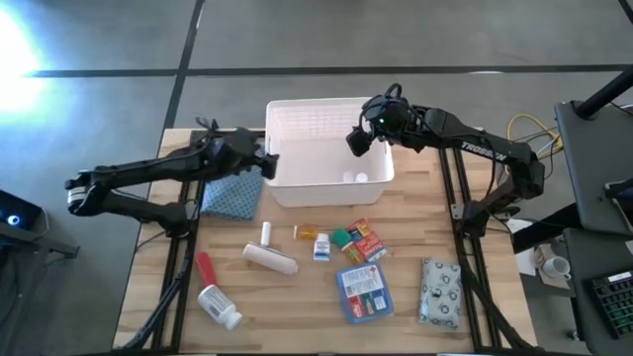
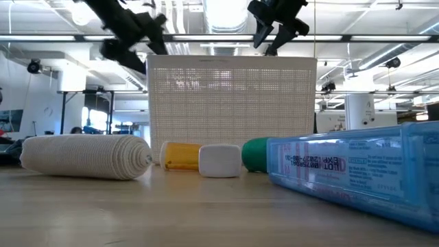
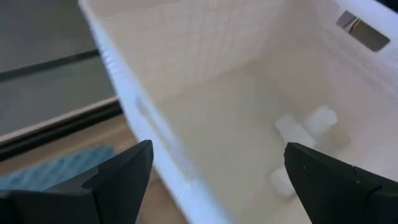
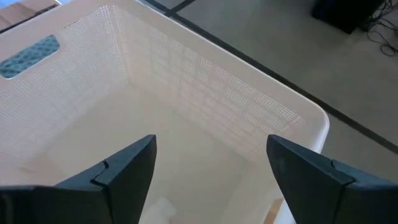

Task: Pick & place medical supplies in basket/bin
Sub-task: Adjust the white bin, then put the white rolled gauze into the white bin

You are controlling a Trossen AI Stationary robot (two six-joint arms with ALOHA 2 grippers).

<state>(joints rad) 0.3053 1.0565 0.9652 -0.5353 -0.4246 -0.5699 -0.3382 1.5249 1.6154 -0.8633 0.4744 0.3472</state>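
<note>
Wooden table (image 1: 415, 208) carries the white basket (image 1: 326, 190) at its far edge; most supplies (image 1: 341, 259) lie scattered nearer. Right gripper (image 1: 359, 139) hangs over the basket, jaws apart and empty, apparently after a drop. Left gripper (image 1: 265, 161) moves by the basket's left wall, jaws apart.

White slotted basket (image 1: 297, 188); blue textured cloth (image 1: 233, 198); red tube (image 1: 205, 267); white pill bottle (image 1: 220, 306); white roll (image 1: 270, 258); flat blue pack (image 1: 364, 292) with red-white label; grey-white patterned pouch (image 1: 440, 293); green, red, orange tiny boxes (image 1: 354, 239); light wood table (image 1: 287, 316).
</note>
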